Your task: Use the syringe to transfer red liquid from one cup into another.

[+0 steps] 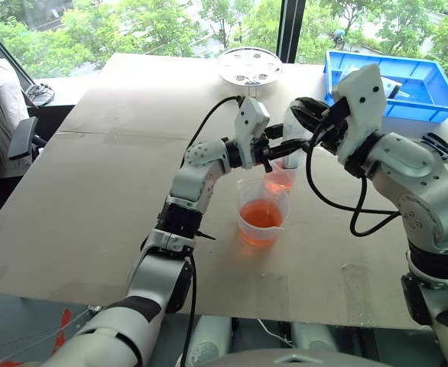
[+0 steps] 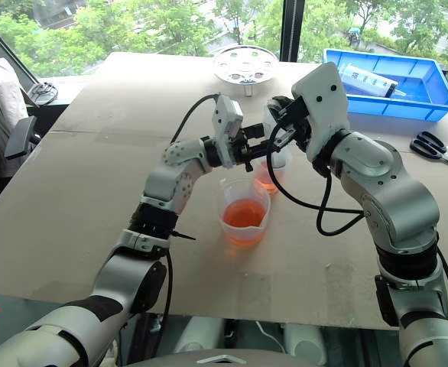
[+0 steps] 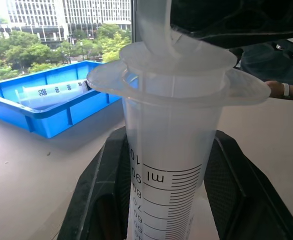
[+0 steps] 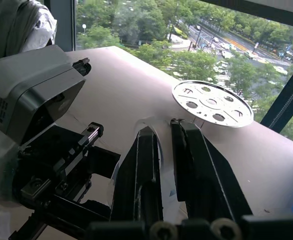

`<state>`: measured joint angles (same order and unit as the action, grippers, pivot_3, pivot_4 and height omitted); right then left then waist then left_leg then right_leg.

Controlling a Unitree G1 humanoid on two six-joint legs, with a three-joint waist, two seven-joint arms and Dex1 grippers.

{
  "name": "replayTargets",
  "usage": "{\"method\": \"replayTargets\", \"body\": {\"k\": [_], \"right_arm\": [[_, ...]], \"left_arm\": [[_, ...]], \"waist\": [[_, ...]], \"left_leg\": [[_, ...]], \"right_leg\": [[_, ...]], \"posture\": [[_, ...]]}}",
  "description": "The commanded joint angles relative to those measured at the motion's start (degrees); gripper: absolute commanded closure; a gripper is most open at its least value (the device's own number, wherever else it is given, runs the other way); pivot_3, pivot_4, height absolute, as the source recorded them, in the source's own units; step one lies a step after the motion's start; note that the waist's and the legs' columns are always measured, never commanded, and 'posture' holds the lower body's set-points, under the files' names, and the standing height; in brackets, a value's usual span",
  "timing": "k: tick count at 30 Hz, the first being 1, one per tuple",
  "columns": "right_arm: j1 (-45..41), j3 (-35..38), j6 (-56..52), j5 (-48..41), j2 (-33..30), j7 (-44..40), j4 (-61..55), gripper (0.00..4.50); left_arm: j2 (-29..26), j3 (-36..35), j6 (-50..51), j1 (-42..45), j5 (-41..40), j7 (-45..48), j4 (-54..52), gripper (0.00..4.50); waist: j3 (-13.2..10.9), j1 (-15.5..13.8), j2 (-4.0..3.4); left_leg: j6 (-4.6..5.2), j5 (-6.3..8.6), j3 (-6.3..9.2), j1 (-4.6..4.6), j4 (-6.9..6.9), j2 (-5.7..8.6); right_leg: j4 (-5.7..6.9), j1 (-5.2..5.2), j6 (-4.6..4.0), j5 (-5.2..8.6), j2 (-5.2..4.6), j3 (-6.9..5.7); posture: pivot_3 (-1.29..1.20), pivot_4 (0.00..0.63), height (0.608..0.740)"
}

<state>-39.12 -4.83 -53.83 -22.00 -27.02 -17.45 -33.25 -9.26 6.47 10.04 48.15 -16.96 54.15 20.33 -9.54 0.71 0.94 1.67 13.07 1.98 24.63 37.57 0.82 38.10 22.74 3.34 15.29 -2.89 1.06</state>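
Observation:
The syringe [image 3: 171,150] stands upright between the black fingers [image 3: 99,190] of my left gripper [image 1: 267,151], which is shut on its clear marked barrel just below the flange. My right gripper [image 1: 287,144] comes in from the right and is shut on the whitish plunger top [image 3: 159,35], which sits low on the flange. Both grippers meet over the small tapered cup [image 1: 280,180], which holds some red liquid. The larger spouted beaker [image 1: 262,219] stands just in front of it with red liquid [image 1: 260,214] inside. The barrel section in the left wrist view looks clear.
A blue tray [image 1: 392,88] at the back right holds a fatter syringe [image 2: 369,79]. Scissors [image 2: 438,147] lie at the right edge. A round perforated metal disc [image 1: 248,65] sits at the back centre. A person's hand [image 3: 279,89] shows beyond the table.

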Motion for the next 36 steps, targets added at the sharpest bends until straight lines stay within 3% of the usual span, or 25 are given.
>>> {"method": "replayTargets", "body": {"k": [1,11,17,21,24,29,34,36], "right_arm": [[0.7,-2.2,-3.2,-5.0,3.0,-4.0,0.4,4.47],[-3.1,6.2,-7.1,-10.5,6.3,-3.2,1.5,4.47],[-4.9,10.5,-6.9,-13.8,1.7,-6.8,2.1,2.0],[-3.5,16.9,-4.2,-20.0,-3.1,-13.8,1.6,0.32],[-1.1,22.9,-3.8,-29.2,-5.9,-19.2,0.1,0.32],[4.2,26.4,-3.0,-35.6,-11.4,-22.6,-2.7,0.32],[16.7,29.4,-1.3,-39.3,-17.5,-28.1,-7.8,0.32],[22.2,29.9,1.0,-37.9,-18.8,-29.6,-10.5,0.32]], "left_arm": [[0.4,-4.9,-0.7,2.8,-4.8,-2.3,-8.9,3.03],[-2.1,-5.8,7.6,1.3,-7.1,-3.2,-16.1,3.03],[-4.5,-8.1,19.1,1.9,-11.6,-7.5,-23.2,3.03],[-5.2,-14.0,33.5,7.1,-19.2,-15.6,-23.7,3.03],[-8.4,-18.1,44.0,12.0,-23.7,-20.1,-22.0,3.03],[-14.7,-23.0,56.8,16.9,-27.6,-24.4,-18.0,3.03],[-30.1,-24.6,79.0,20.2,-27.1,-26.3,-8.6,3.03],[-38.8,-17.6,82.1,17.5,-32.9,-24.1,-4.9,3.03]], "waist": [[0.0,0.0,0.0],[0.0,0.1,0.0],[0.0,0.1,-0.01],[0.0,-0.3,0.03],[0.0,0.0,0.06],[0.0,0.4,0.04],[-0.1,0.7,0.07],[-0.1,1.0,0.07]], "left_leg": [[0.0,0.0,0.0,0.0,0.0,0.0],[-0.05,-0.03,0.0,-0.01,0.0,0.0],[0.0,0.0,0.01,-0.02,0.0,-0.01],[0.02,0.01,0.06,0.02,0.04,0.0],[0.04,0.02,0.16,0.08,0.13,0.0],[0.04,0.03,0.07,-0.06,0.02,-0.03],[0.04,0.03,0.06,-0.18,-0.03,-0.05],[0.04,0.03,0.0,-0.23,-0.08,-0.04]], "right_leg": [[0.0,0.0,0.0,0.0,0.0,0.0],[0.02,0.0,0.0,0.0,0.0,0.01],[0.02,0.0,0.0,0.0,0.0,0.01],[0.03,-0.01,0.0,0.0,-0.03,-0.03],[0.01,-0.04,0.01,0.0,-0.01,-0.13],[0.01,-0.05,0.02,0.0,0.04,-0.05],[0.16,-0.03,0.02,0.01,0.12,0.01],[0.2,-0.04,0.03,0.02,0.12,0.08]], "posture": [[0.0,0.15,0.74],[0.0,0.15,0.74],[0.0,0.15,0.74],[0.0,0.15,0.74],[0.0,0.15,0.74],[0.0,0.15,0.74],[0.0,0.15,0.74],[0.0,0.15,0.74]]}}
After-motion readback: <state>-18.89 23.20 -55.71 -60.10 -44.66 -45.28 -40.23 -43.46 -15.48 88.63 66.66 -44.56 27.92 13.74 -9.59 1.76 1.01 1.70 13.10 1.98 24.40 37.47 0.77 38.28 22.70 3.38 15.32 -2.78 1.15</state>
